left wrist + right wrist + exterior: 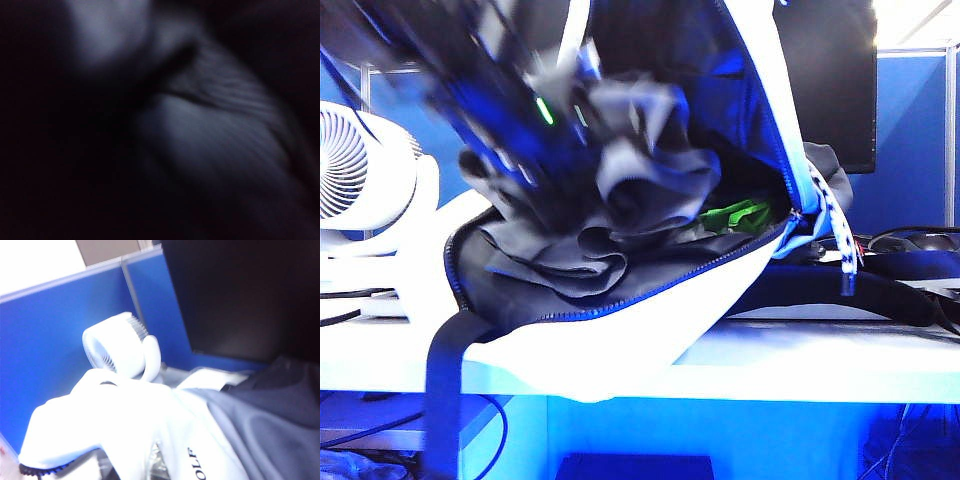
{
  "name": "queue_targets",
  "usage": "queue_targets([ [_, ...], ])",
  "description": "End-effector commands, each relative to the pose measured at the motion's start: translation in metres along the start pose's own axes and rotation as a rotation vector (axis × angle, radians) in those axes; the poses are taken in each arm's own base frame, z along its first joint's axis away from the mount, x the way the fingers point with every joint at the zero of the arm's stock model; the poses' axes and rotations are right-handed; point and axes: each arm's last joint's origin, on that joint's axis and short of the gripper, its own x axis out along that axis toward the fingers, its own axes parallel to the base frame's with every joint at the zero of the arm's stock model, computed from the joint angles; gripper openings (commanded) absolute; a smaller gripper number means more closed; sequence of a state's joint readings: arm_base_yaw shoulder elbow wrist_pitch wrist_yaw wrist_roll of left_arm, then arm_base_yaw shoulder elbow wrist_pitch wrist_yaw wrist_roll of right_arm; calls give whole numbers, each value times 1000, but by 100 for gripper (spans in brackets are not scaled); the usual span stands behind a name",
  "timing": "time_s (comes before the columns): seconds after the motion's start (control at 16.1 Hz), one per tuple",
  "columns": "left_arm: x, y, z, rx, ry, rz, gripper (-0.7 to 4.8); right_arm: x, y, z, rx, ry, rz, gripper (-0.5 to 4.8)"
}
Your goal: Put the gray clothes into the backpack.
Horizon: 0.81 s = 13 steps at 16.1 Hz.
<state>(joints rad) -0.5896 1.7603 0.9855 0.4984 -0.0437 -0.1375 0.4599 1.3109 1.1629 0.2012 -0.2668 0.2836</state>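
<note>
The backpack (650, 320) lies open on the table, its blue-lined flap (740, 60) held up high. The gray clothes (630, 190) are bunched in crumpled folds inside the opening. My left gripper (525, 170) is a blur, reaching down from the upper left into the clothes. The left wrist view is dark and shows only gray clothes (210, 145) close up, so its fingers are hidden. My right gripper is out of the exterior view. In the right wrist view its jaws are covered by the backpack's white fabric (125, 425), beside the gray panel (260, 430).
A green item (740, 215) lies deep in the backpack. A white round fan (350, 170) stands at the left and a dark monitor (830, 80) behind. A black strap (445, 390) hangs over the table's front edge (820, 370). The braided cord (840, 235) dangles at the right.
</note>
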Motion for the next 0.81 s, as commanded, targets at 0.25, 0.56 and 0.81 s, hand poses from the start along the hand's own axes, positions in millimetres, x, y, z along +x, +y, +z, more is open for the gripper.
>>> queue_targets([
  [0.25, 103, -12, 11, -55, -98, -146, -1, -5, 4, 9, -35, -31, 13, -5],
  [0.56, 106, -22, 36, -23, -16, -365, 479, -2, -1, 5, -88, -17, -66, -5],
  [0.81, 86, -28, 52, 2, 75, -575, 479, 4, -8, -1, -89, 4, -87, 0],
])
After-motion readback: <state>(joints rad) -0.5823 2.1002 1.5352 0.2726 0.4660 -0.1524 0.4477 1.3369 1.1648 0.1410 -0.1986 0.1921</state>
